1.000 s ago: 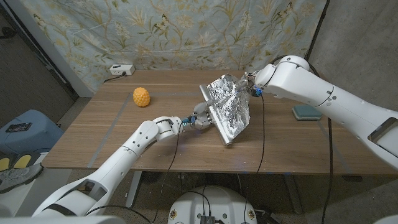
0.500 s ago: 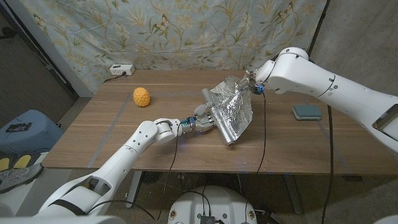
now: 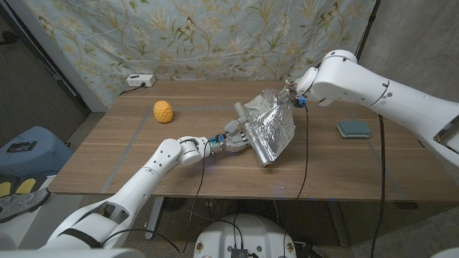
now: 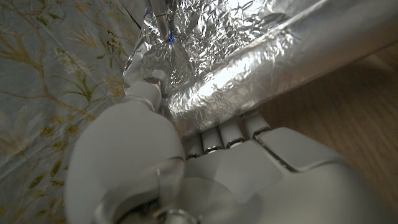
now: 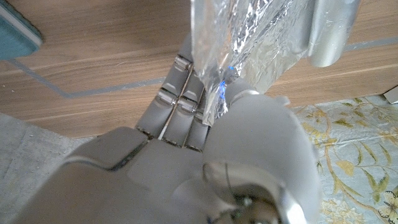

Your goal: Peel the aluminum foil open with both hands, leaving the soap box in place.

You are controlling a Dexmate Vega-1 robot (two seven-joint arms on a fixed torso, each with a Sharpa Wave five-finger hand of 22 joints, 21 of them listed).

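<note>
A crinkled sheet of aluminum foil (image 3: 267,127) hangs spread over the middle of the wooden table (image 3: 129,154), lifted off it. Along its near-left edge the foil is wound in a long, round roll. My left hand (image 3: 231,137) grips that wrapped edge, its fingers (image 4: 224,134) under the foil roll (image 4: 273,68). My right hand (image 3: 292,96) pinches the foil's far upper corner and holds it up. In the right wrist view its fingers (image 5: 180,93) clamp the foil flap (image 5: 249,31).
A yellow knobbly ball (image 3: 163,111) lies at the table's left. A teal pad (image 3: 354,129) sits at the right. A white power strip (image 3: 140,80) is at the far-left edge. A floral curtain (image 3: 215,36) hangs behind the table.
My right hand has moved a little right with the foil corner. The sheet now reaches a little farther to the right. My left hand kept its grip.
</note>
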